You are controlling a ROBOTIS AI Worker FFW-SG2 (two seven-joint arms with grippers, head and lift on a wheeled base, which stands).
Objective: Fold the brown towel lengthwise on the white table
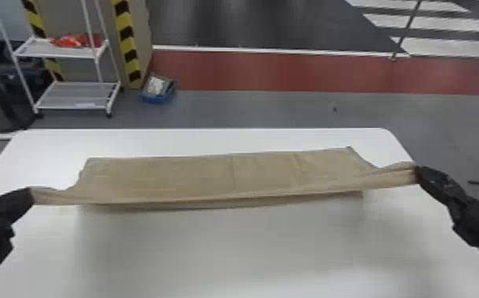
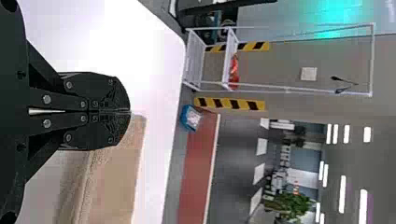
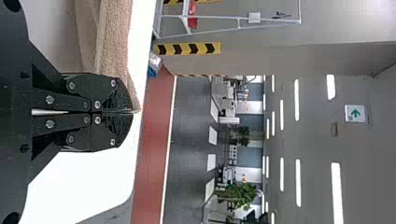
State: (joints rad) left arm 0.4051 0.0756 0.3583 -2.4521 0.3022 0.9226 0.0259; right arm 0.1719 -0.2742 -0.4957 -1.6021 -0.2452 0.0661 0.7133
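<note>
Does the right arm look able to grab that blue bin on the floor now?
Probably not: its tool is shut on the brown towel, and the blue bin sits beyond the table.

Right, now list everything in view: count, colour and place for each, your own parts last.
Brown towel: one, brown, across the table, both near corners held up
Table: one, white, under the towel
Rack: one, white, on the floor beyond the table, far left
Items: count unclear, red, on a rack shelf
Bin: one, blue, on the floor right of the rack
Striped strips: two, yellow and black, by the rack
Floor band: one, red, beyond the table
Plants: at least one, green, far background
Sign: one, white and green, background
Ceiling lights: several, white, overhead
Left claw: one, black, at the towel's left end
Right claw: one, black, at its right end
</note>
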